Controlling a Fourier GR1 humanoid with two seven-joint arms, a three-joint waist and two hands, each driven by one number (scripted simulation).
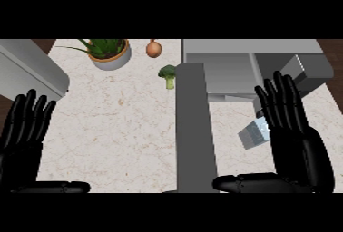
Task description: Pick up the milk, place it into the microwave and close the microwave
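The milk (252, 134) is a small pale grey-blue carton on the counter, just in front of the microwave (249, 50) at the back right. The microwave's door (195, 136) stands open, swung out toward me as a long grey slab left of the carton. My right hand (296, 136) is open with straight fingers, right beside the carton on its right and hiding its right edge; the thumb sticks out to the left below it. Whether the hand touches the carton I cannot tell. My left hand (25, 131) rests open at the left edge, fingers up.
A potted plant (110, 55), an onion (153, 49) and a broccoli floret (167, 75) sit at the back of the marble counter (120, 131). A grey appliance (30, 68) stands at the back left.
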